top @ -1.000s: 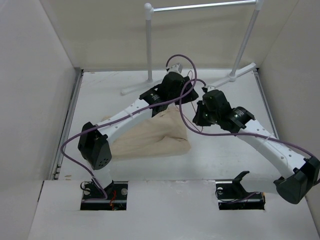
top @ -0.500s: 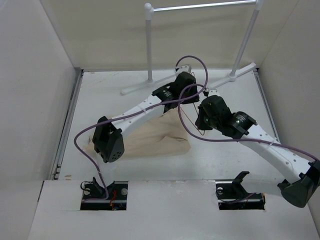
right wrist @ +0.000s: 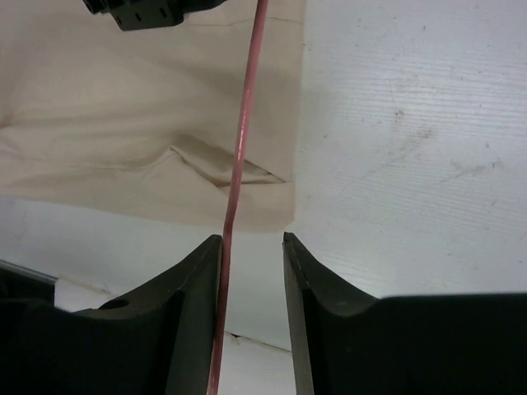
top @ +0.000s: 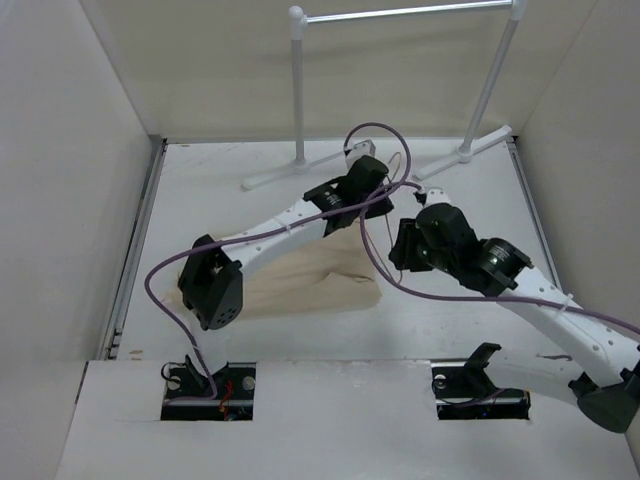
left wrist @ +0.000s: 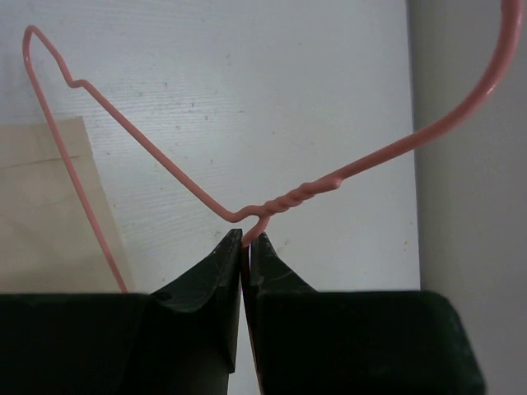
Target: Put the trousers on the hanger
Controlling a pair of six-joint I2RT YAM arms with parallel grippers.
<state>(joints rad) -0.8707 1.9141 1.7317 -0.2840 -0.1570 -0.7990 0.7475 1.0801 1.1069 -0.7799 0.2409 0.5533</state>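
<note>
The beige trousers (top: 300, 282) lie folded on the table under the left forearm. They also show in the left wrist view (left wrist: 41, 214) and the right wrist view (right wrist: 123, 123). My left gripper (top: 352, 190) (left wrist: 245, 239) is shut on the pink wire hanger (left wrist: 292, 197), gripping it just below the twisted neck and holding it above the table. My right gripper (top: 400, 250) (right wrist: 253, 240) is open. A straight run of the hanger wire (right wrist: 243, 132) passes between its jaws, close against the left finger (right wrist: 198, 280). The trousers' edge lies beyond.
A white tubular rack (top: 299, 90) with a metal rail (top: 400, 12) stands at the back, its feet (top: 275, 178) spreading over the table. White walls enclose the left, right and back. Purple cables (top: 380, 135) loop over both wrists.
The left arm has shifted right, its elbow swinging inward. The right gripper has moved toward the near side. The trousers' right end lies as before.
</note>
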